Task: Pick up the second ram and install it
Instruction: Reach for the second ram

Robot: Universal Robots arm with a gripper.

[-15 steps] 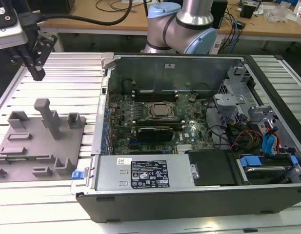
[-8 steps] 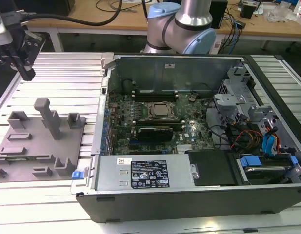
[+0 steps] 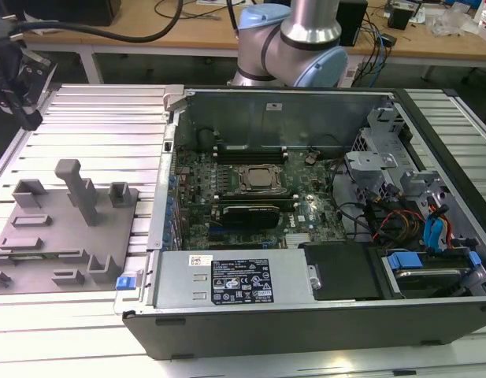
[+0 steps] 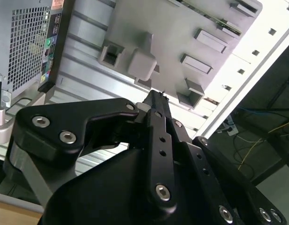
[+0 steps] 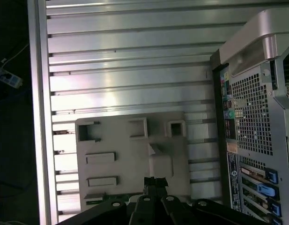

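Note:
The second ram shows as a thin green strip (image 4: pixel 205 16) lying across the middle of the grey holder tray (image 4: pixel 172 33); in the first wrist view the same green strip (image 5: pixel 96 200) lies partly hidden behind my fingers. My gripper (image 4: pixel 157 96) hangs above the tray with its black fingers pressed together and nothing between them. In the first wrist view the gripper (image 5: pixel 155 180) is over the tray's tall upright block. In the exterior view the gripper (image 3: pixel 27 120) is high at the exterior view's left, beyond the tray (image 3: pixel 61 232).
The open computer case (image 3: pixel 306 315) fills the exterior view's right, with the motherboard (image 3: pixel 250 189) and black memory slots (image 3: pixel 250 150) inside. The tray carries several upright blocks (image 3: pixel 79 189). The ribbed metal table (image 3: pixel 101 118) runs under everything. The case's rear panel (image 5: pixel 247 117) stands beside the tray.

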